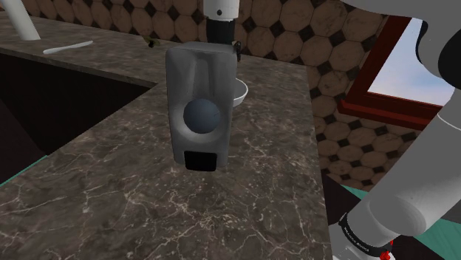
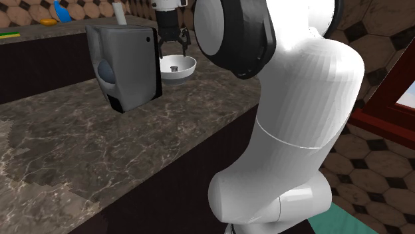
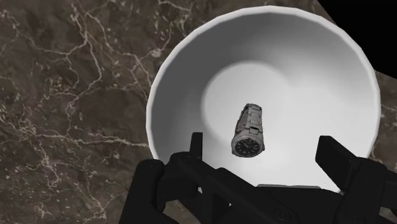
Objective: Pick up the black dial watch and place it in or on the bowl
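Observation:
A white bowl [image 3: 191,76] stands on the dark marble counter [image 3: 70,95]. A metal-banded watch with a black dial [image 3: 249,130] is inside it, near the middle. My gripper [image 3: 263,153] hangs just above the bowl, open, with its fingers [image 3: 196,149] apart on either side of the watch and not touching it. In the second exterior view the gripper [image 2: 172,48] is over the bowl [image 2: 186,66], and the watch [image 2: 174,68] shows as a small dark thing inside. In the shoulder view a grey box hides all but the bowl's rim [image 1: 239,91].
A tall grey boxy appliance [image 1: 198,103] stands on the counter in front of the bowl. A dark cabinet front [image 1: 59,96] lies at the shoulder view's left, with a white utensil [image 1: 68,47] behind it. The counter's edge [image 1: 321,177] runs along the right, near a red-framed window [image 1: 391,89].

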